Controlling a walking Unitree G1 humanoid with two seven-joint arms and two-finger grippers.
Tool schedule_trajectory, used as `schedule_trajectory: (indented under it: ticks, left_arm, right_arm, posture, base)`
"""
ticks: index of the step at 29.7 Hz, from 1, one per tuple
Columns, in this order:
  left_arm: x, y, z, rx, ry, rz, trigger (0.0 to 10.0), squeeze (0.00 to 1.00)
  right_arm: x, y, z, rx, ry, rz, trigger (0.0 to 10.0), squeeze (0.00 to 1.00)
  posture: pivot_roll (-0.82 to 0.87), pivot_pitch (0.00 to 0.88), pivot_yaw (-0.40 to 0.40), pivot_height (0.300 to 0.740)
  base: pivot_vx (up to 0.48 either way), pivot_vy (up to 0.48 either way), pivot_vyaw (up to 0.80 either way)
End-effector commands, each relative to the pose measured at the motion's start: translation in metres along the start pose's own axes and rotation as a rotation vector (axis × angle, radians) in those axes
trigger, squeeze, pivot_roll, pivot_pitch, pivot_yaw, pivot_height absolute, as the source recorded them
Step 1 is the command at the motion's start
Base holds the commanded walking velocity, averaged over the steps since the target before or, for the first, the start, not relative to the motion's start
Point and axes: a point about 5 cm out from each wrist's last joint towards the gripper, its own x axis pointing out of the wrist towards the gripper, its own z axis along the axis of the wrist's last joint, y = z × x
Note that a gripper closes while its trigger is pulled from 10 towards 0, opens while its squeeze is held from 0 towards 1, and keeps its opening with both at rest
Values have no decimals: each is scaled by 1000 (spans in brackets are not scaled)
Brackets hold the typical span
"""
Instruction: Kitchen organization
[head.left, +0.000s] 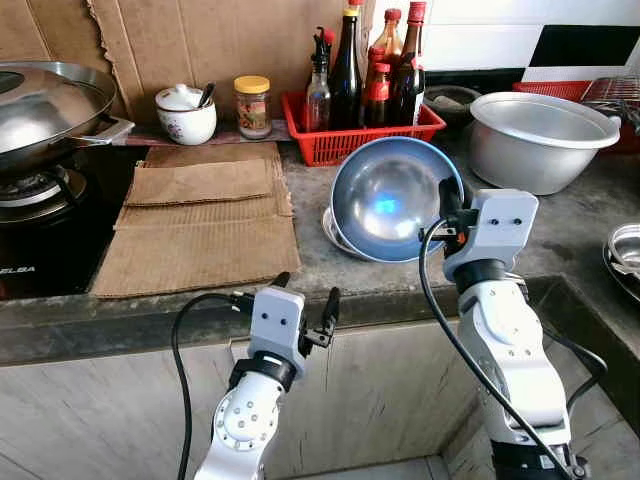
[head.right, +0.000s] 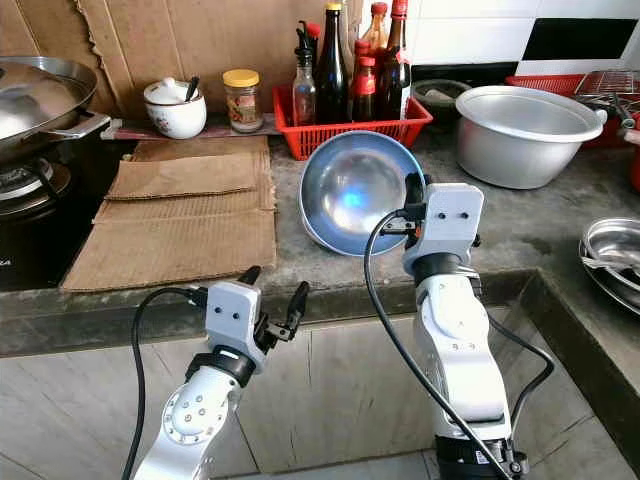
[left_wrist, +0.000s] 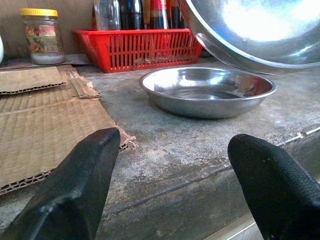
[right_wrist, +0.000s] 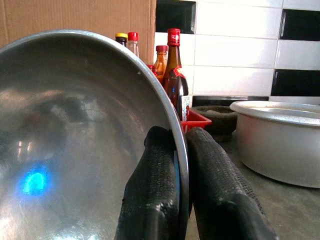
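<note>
My right gripper (right_wrist: 175, 165) is shut on the rim of a shiny steel bowl (head.left: 385, 195), holding it tilted up above the counter with its hollow facing me. Under it a shallow steel dish (left_wrist: 207, 91) rests flat on the grey counter (head.left: 310, 255). My left gripper (head.left: 305, 295) hovers open at the counter's front edge, level with the dish and apart from it, nothing between its fingers (left_wrist: 75, 185).
A red basket (head.left: 345, 135) of sauce bottles stands at the back, a big aluminium basin (head.left: 540, 135) to its right. Cardboard sheets (head.left: 205, 215) cover the counter left of the bowl. A wok (head.left: 45, 105) sits on the stove; a jar (head.left: 252, 105) and ceramic pot (head.left: 185, 112) stand behind.
</note>
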Motion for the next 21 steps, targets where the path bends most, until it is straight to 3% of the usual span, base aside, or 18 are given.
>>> schedule_trajectory:
  ticks: [1,21]
  left_arm:
    - [-1,-1,4,-9,-19,0,10000,0]
    - [0,-2,6,-11,-28,-2,10000,0]
  right_arm:
    - [1,0,1,6,2,-4,10000,0]
    - [-2,0,-2,8,17,-5,10000,0]
  posture:
    - [50,33,-47,740]
    - [49,31,-46,740]
  base:
    - [0,0,0]
    - [0,0,0]
